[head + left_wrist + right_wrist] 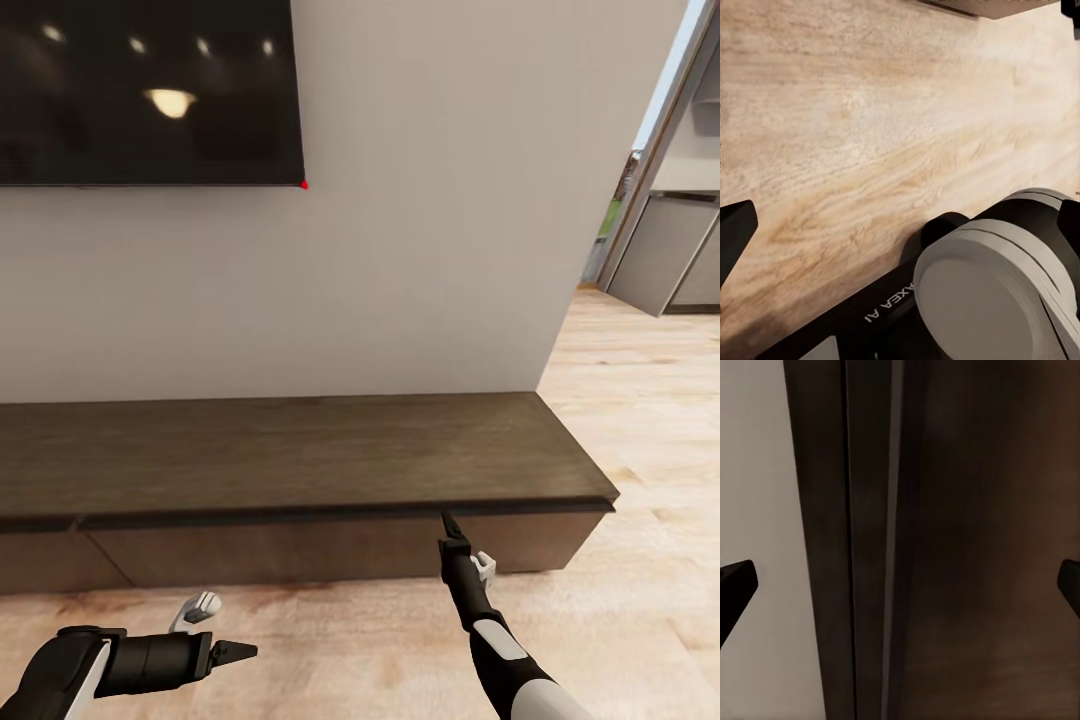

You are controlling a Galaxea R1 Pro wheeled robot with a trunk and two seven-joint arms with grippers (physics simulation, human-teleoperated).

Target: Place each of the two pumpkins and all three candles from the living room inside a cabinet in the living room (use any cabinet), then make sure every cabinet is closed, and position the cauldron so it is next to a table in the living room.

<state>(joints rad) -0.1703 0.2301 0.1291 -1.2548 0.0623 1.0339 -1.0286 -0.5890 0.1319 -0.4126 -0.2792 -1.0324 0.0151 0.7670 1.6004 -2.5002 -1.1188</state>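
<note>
- The right gripper (pixel 446 520) reaches forward with its dark tip at the front edge of the cabinet top, just at the seam above the drawer fronts.
- In the right wrist view its two black fingertips (pixel 736 585) sit at opposite borders with nothing between them, so this gripper is spread wide and holds nothing.
- That same view looks closely at the long low dark brown wood cabinet (pixel 967 547), with a narrow gap line running between its top slab and drawer face, and pale wall beside it.
- The left gripper (pixel 235 652) hangs low over the light wood plank floor (pixel 340 640), pointing toward the robot's right, well apart from the cabinet.
- The left gripper is spread; two black fingertips show at opposite borders of the left wrist view.
- The cabinet (pixel 300 455) runs along the white wall (pixel 430 220); its flat top is bare and its drawer fronts sit flush.
- A black wall-mounted screen (pixel 150 90) hangs above it, reflecting ceiling lights.
- Grey kitchen cupboards (pixel 665 250) stand beyond the wall's corner.
</note>
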